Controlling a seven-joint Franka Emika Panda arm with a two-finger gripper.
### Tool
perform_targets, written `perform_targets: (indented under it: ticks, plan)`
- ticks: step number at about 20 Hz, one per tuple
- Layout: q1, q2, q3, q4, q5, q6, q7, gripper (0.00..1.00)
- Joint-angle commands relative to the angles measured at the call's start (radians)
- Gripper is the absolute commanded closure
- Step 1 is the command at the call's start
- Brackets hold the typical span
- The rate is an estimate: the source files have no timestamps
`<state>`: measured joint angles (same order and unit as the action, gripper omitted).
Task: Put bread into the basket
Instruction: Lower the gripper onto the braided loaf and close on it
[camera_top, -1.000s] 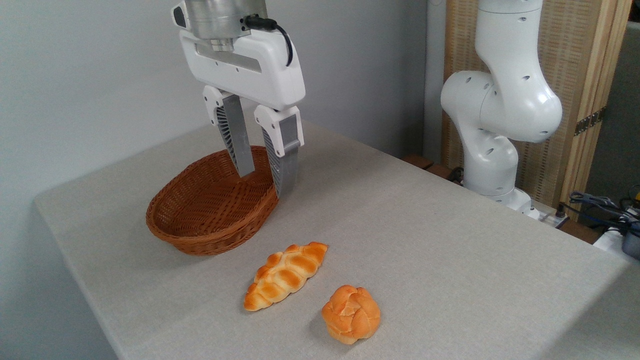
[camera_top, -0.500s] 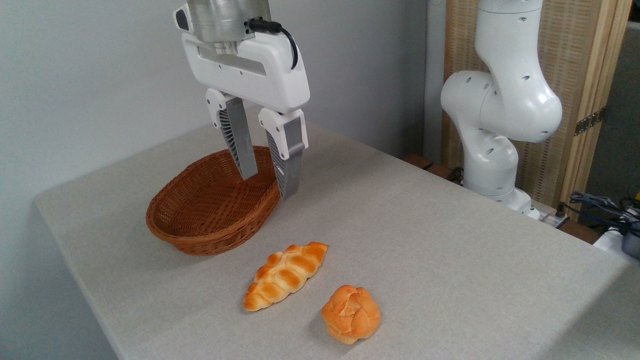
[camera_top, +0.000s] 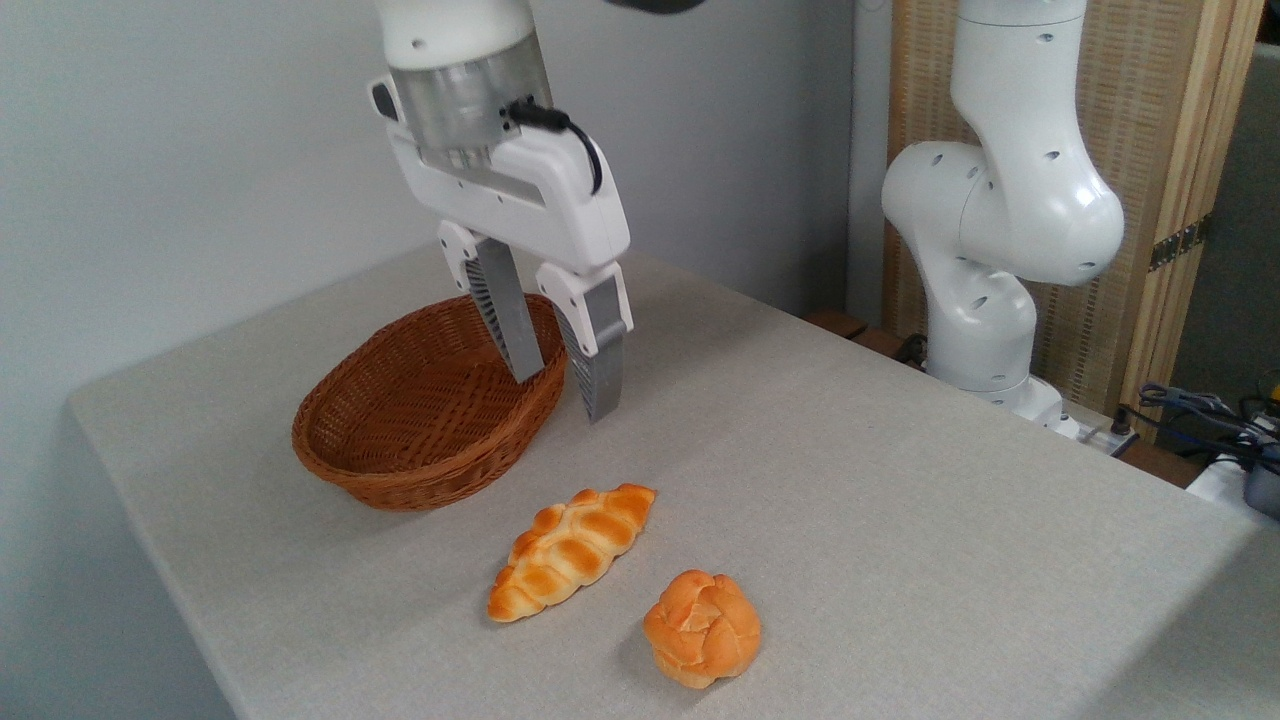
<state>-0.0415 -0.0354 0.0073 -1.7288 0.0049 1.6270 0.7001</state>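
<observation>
The hand (camera_top: 566, 388) hangs open and empty by the basket (camera_top: 425, 410); the bread (camera_top: 570, 550), probably light and soft, suits a mid-loaf crosswise grip.

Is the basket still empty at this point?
Empty: only bare weave shows inside the basket. The bread lies on the table in front of it.

A robot lab — a white robot arm (camera_top: 1000, 200) bolted beside a plain grey bench (camera_top: 850, 480), loose cables (camera_top: 1200, 410) nearby.
</observation>
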Motion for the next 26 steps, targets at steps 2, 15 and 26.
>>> perform_targets:
  ticks: [2,15,26]
  plan:
    - [-0.009,-0.052,0.005,-0.194,-0.014,0.178,0.002,0.00]
    - [-0.032,-0.037,0.003,-0.402,-0.095,0.476,0.001,0.00]
    - [-0.034,-0.026,0.002,-0.466,-0.085,0.545,0.006,0.00]
